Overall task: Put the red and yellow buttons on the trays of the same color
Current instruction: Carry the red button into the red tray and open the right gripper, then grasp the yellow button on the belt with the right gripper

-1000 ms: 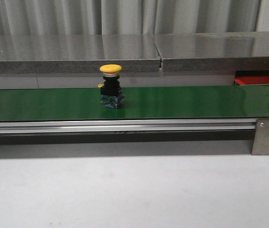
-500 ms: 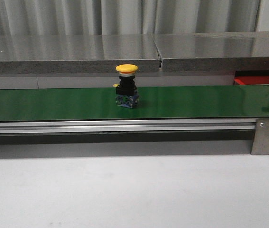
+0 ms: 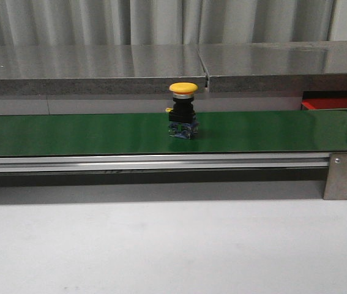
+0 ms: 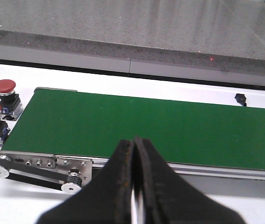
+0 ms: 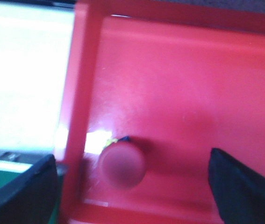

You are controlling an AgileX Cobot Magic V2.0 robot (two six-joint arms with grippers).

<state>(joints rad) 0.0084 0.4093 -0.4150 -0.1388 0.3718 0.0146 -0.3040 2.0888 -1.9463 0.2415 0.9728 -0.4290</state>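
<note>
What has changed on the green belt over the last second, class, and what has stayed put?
The yellow button has ridden the green belt to the right, upright throughout. The right gripper released the red button in the red tray. The belt frame and the red tray at the far right stayed put.

belt (image 3: 100, 131): plain dark green
button on belt (image 3: 183, 111): yellow cap, black body, blue base
buttons at left edge, left wrist view (image 4: 4, 86): red caps
tray (image 5: 179, 84): bright red
button in tray (image 5: 122, 166): red cap, blurred
counter (image 3: 87, 67): speckled grey
</note>
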